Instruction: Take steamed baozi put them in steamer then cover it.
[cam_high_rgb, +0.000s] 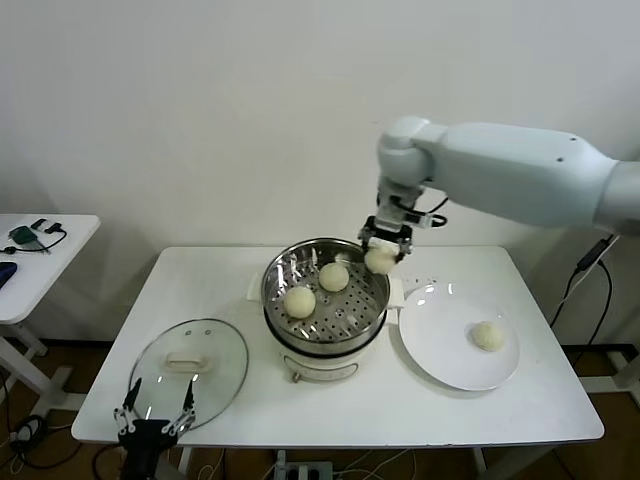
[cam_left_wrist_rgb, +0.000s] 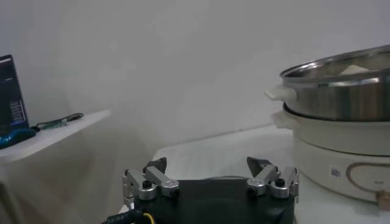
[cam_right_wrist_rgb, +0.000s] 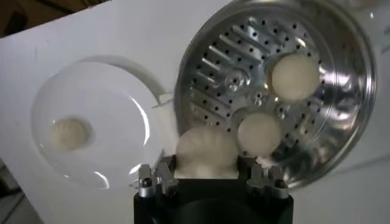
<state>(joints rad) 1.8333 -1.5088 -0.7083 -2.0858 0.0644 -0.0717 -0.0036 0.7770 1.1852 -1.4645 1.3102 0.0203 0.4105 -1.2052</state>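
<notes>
My right gripper (cam_high_rgb: 384, 243) is shut on a steamed baozi (cam_high_rgb: 380, 260) and hangs just above the right rim of the steamer (cam_high_rgb: 283, 272). In the right wrist view that baozi (cam_right_wrist_rgb: 206, 152) sits between the fingers, over the edge of the steel basket (cam_right_wrist_rgb: 231, 61). Two baozi (cam_high_rgb: 300, 300) (cam_high_rgb: 333, 276) lie on the perforated bottom. One more baozi (cam_high_rgb: 487, 336) rests on the white plate (cam_high_rgb: 440, 345) to the right. The glass cover (cam_high_rgb: 215, 385) lies flat at the table's front left. My left gripper (cam_high_rgb: 158, 410) stands open, low at the cover's near edge, holding nothing.
The steamer's white pot base (cam_left_wrist_rgb: 341, 146) shows to the side in the left wrist view. A small side table (cam_high_rgb: 40, 250) with cables stands to the left. A white wall is close behind the table.
</notes>
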